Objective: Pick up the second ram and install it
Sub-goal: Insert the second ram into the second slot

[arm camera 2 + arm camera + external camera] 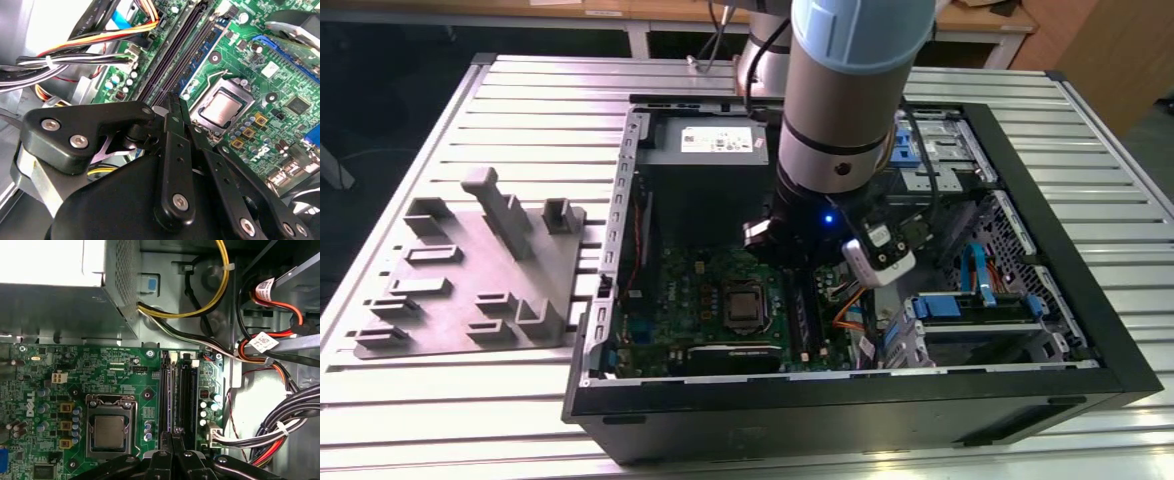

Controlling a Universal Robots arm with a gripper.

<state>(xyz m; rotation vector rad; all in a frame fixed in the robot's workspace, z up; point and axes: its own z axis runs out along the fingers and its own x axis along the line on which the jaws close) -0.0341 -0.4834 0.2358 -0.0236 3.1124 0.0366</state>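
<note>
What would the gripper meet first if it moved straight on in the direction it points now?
Most likely the long black memory slots on the motherboard: in both wrist views the tips of the shut gripper point at them. How much gap remains I cannot judge.

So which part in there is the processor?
Inside the open black computer case, find the green motherboard. The processor is the bare silver square in a metal frame beside the long black memory slots; no other part on the board is a plain shiny plate.

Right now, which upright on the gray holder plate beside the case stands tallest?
The long fin between the two far blocks of the holder plate; every other block is much shorter.
</note>
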